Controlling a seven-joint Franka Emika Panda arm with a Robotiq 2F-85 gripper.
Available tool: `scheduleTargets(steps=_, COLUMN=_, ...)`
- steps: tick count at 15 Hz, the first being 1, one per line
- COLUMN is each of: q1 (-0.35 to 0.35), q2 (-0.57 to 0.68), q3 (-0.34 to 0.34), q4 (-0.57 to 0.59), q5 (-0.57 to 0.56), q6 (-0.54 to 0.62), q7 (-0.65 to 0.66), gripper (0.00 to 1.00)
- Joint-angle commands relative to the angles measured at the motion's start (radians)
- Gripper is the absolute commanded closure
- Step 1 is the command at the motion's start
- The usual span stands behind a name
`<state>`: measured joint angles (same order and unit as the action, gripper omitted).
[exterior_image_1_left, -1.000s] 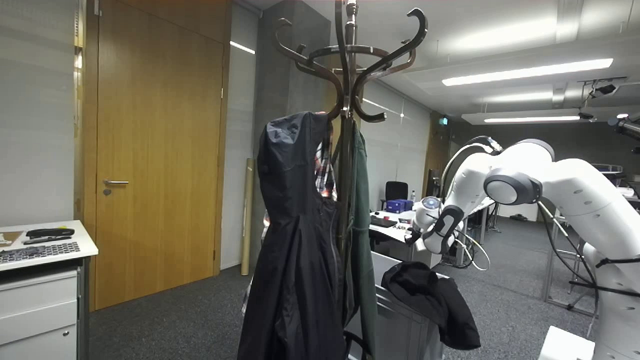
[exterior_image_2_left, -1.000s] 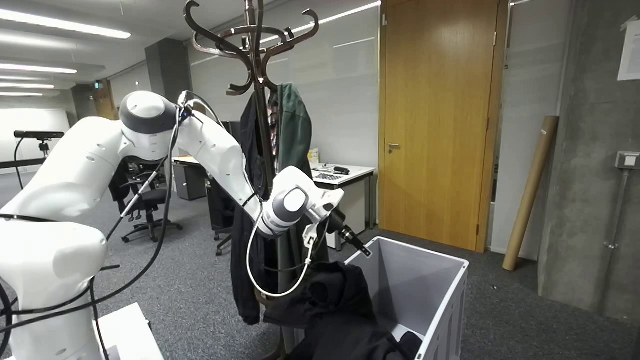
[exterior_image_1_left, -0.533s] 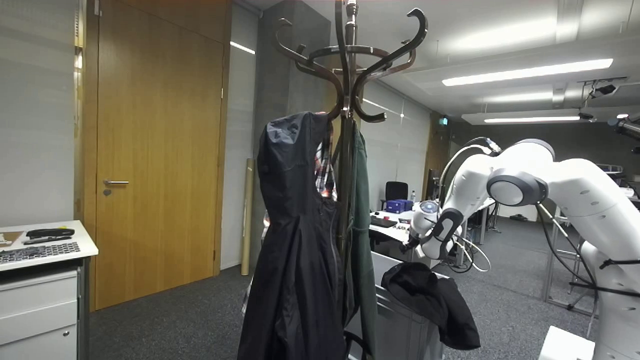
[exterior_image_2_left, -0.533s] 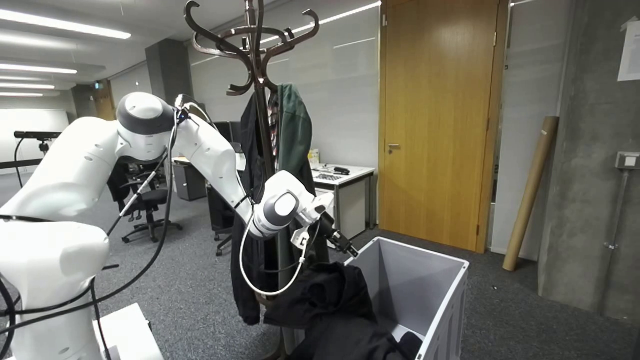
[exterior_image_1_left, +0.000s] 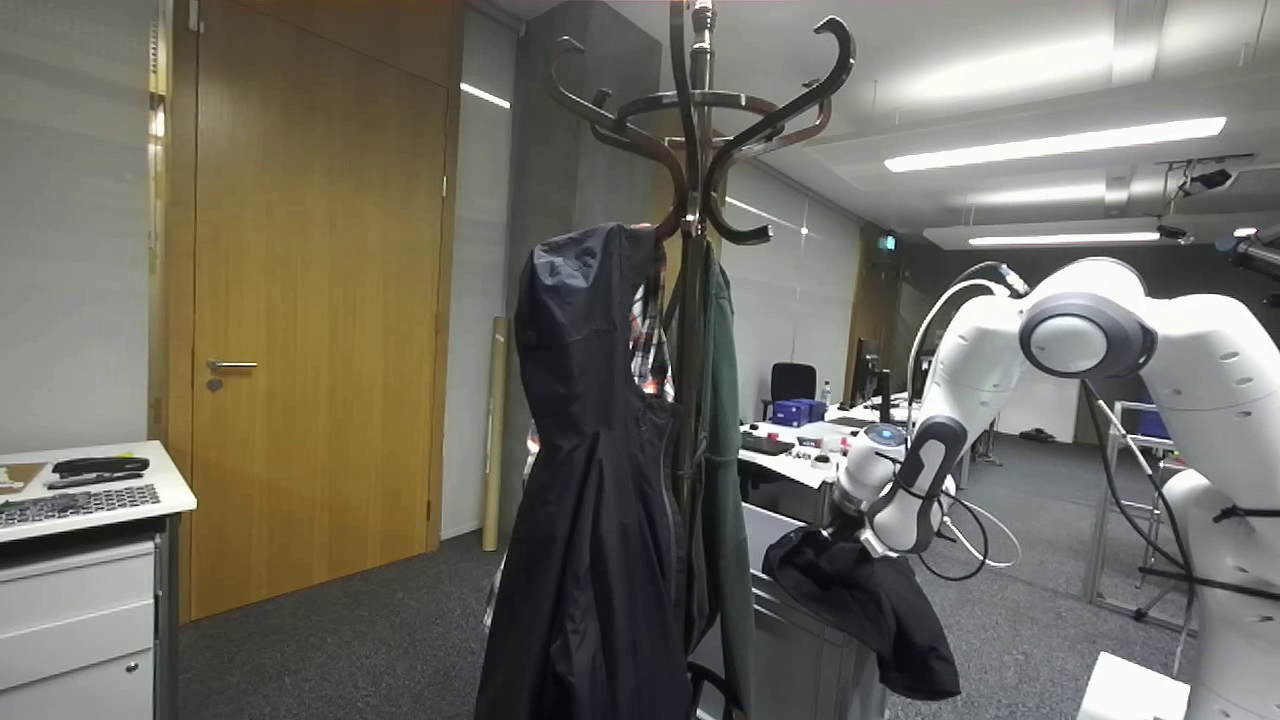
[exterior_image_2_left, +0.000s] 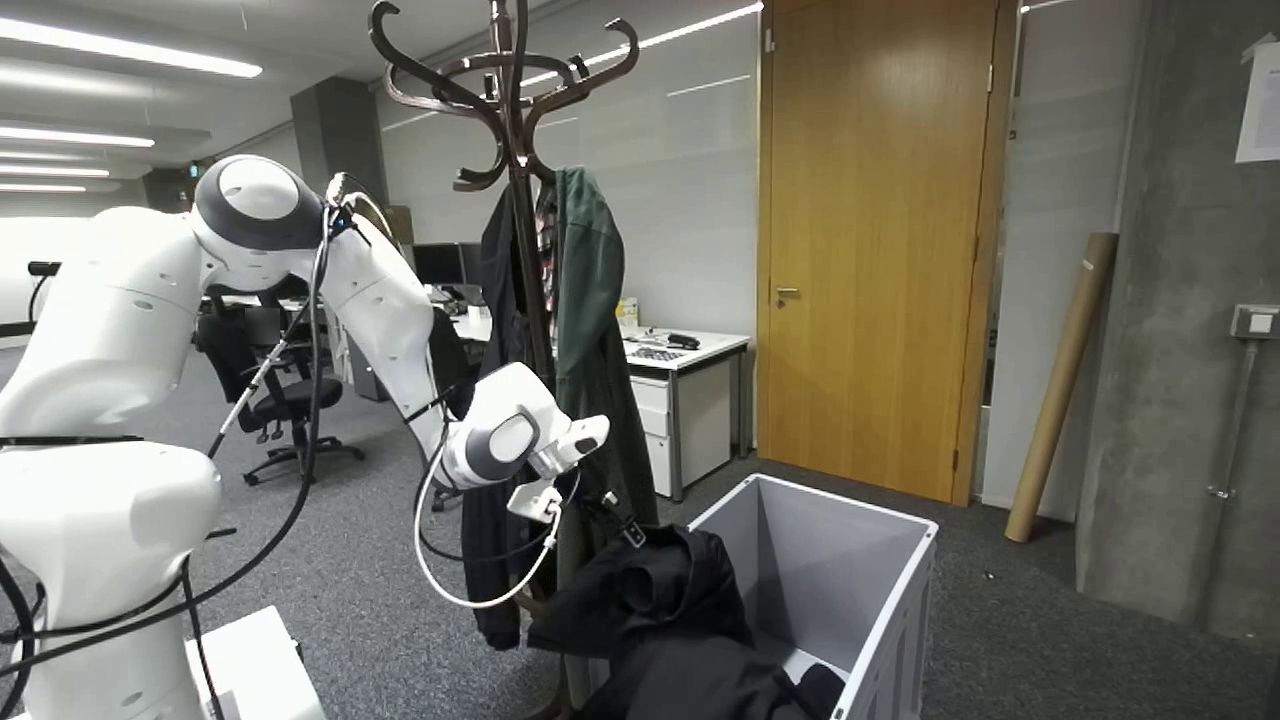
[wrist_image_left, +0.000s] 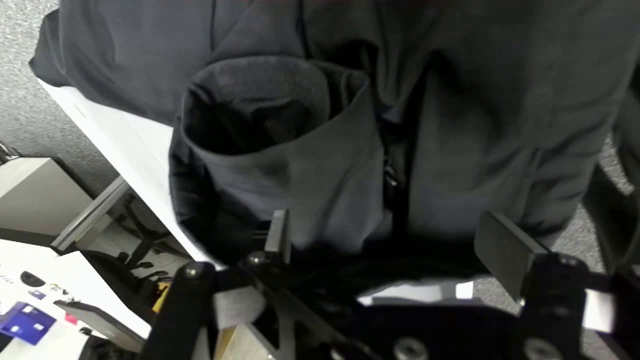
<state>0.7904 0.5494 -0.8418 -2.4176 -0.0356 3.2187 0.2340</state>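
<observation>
The fingers (wrist_image_left: 507, 257) are set wide apart close to the black jacket (exterior_image_2_left: 690, 575). It is draped over one edge of the gray crate (exterior_image_2_left: 840, 560), beside the coat stand (exterior_image_1_left: 697, 195).

Black jacket (exterior_image_2_left: 690, 600) is draping over the edge of a gray bin (exterior_image_2_left: 850, 560) in both exterior views, its matte cloth bunching into loose, soft folds. One sleeve-like end (exterior_image_1_left: 920, 660) is hanging down outside the bin in an exterior view. Wrist view: round collar-like loop (wrist_image_left: 300, 172) is gaping open, small metal zipper pull (wrist_image_left: 391, 172) is showing just beside it.
</observation>
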Motion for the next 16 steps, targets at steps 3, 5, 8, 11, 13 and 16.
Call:
scheduleTargets(steps=3, q1=0.113, q2=-0.091, q3=0.003, q4=-0.131, q5=0.022, q6=0.001, q7=-0.092, gripper=0.00)
scheduleTargets(steps=5, q1=0.149, q2=-0.066, q3=0.010, q4=-0.130, q5=0.033, q6=-0.002, q7=-0.082, gripper=0.00)
scheduleTargets(steps=8, q1=0.167, q2=-0.024, q3=0.036, q4=-0.105, q5=0.049, q6=-0.004, q7=-0.071, gripper=0.00)
scheduleTargets(steps=11, q1=0.167, q2=0.024, q3=0.052, q4=-0.080, q5=0.072, q6=0.000, q7=-0.057, gripper=0.00)
scheduleTargets(steps=13, q1=0.162, q2=0.053, q3=0.052, q4=-0.070, q5=0.086, q6=0.004, q7=-0.057, gripper=0.00)
scheduleTargets(steps=16, q1=0.150, q2=0.116, q3=0.050, q4=-0.047, q5=0.109, q6=0.016, q7=-0.054, gripper=0.00)
